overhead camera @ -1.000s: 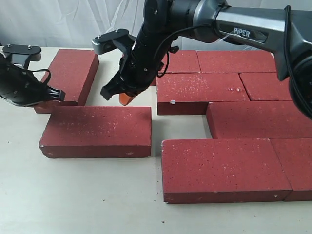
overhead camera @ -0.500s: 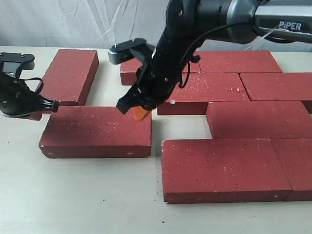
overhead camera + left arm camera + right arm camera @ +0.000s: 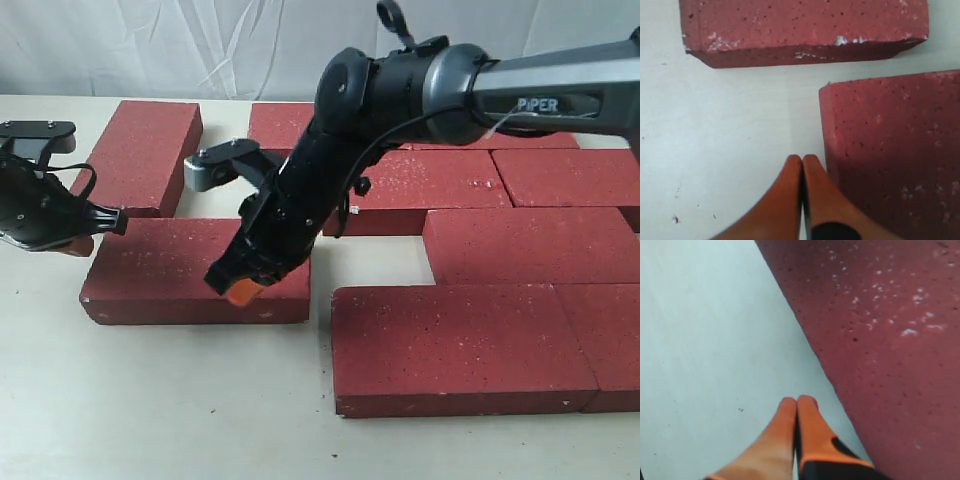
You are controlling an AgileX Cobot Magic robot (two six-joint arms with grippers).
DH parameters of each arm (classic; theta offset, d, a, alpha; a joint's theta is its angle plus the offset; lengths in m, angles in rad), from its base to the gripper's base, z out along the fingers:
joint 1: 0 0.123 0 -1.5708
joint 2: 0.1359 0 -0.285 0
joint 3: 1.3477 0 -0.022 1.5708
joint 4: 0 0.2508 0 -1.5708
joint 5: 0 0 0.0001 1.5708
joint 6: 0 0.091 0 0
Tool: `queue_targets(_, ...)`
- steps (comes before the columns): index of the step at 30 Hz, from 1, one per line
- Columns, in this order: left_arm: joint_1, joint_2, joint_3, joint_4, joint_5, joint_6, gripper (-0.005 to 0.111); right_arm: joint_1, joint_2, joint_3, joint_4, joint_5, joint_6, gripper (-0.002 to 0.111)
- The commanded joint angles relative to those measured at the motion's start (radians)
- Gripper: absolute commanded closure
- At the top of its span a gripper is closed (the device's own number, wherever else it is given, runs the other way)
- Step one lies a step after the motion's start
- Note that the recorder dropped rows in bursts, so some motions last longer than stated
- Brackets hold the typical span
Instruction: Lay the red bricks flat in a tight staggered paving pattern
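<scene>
I am watching the red bricks (image 3: 460,345) lying flat on the desk (image 3: 150,400). Most of them are sitting in staggered rows on the right side, packed edge to edge, with a bare gap showing between the middle row and the front one. Two are lying apart on the left: an angled brick (image 3: 145,150) resting at the back left, and a loose brick (image 3: 180,262) lying lengthwise in front of it, just short of the front row.

The right gripper (image 3: 238,291) is reaching across the middle and is hanging low at the front edge of the loose brick. Its orange fingers (image 3: 785,432) are pressing together with nothing between them. In the right wrist view the tips are pointing at bare desk just beside a long brick edge; I cannot tell whether they are touching it.

The left gripper (image 3: 78,244) is sitting low at the left end of the loose brick, also closed and empty. In the left wrist view its fingertips (image 3: 791,172) are lying just beside that brick's corner, and the end of the angled brick is showing across a strip of desk beyond. I cannot tell whether this gripper is making contact with the loose brick.
</scene>
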Motion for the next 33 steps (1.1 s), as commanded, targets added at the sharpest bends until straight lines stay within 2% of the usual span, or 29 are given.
queue_targets(1,0.004,0.001,0.001,-0.022,-0.018,-0.001,0.107,0.021,0.037,0.005,0.002,-0.034,-0.017,0.109)
queue_targets(8,0.004,0.001,0.001,-0.055,-0.012,0.004,0.107,0.025,0.061,0.005,-0.033,-0.035,-0.014,0.109)
queue_targets(18,0.004,0.001,0.001,-0.274,0.009,0.227,0.107,0.017,0.065,0.005,-0.079,-0.043,0.001,0.109)
queue_targets(26,0.004,0.001,0.001,-0.285,0.009,0.235,0.107,0.017,0.065,0.005,-0.243,-0.031,0.081,0.109)
queue_targets(33,0.004,0.001,0.001,-0.292,0.011,0.234,0.107,0.017,0.065,0.005,-0.225,-0.02,0.091,0.109)
